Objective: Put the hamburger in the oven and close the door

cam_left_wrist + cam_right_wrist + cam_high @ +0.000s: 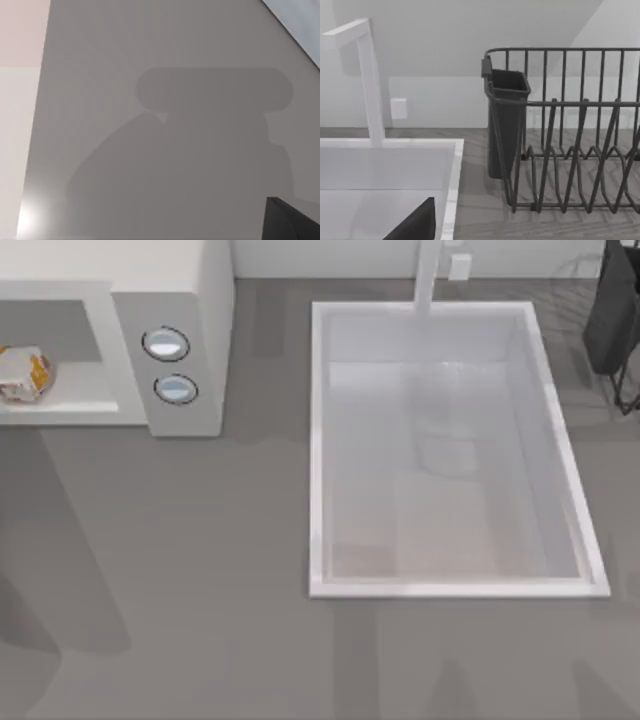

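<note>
The white oven (190,280) stands at the table's back left, with two round silver-blue knobs (166,343) on its side panel. Its front cavity is open. The hamburger (22,373), in a white wrapper with orange patches, lies on the cavity's white floor at the top view's left edge. The open door's edge shows at the top right corner of the left wrist view. A dark corner of my left gripper (292,220) shows over bare grey table in the left wrist view. A dark wedge of my right gripper (415,225) shows over the sink in the right wrist view.
A large white sink basin (318,440) fills the middle and right of the table, with a white faucet (428,275) at its back. A dark wire dish rack (570,150) with a cutlery cup (505,125) stands at the back right.
</note>
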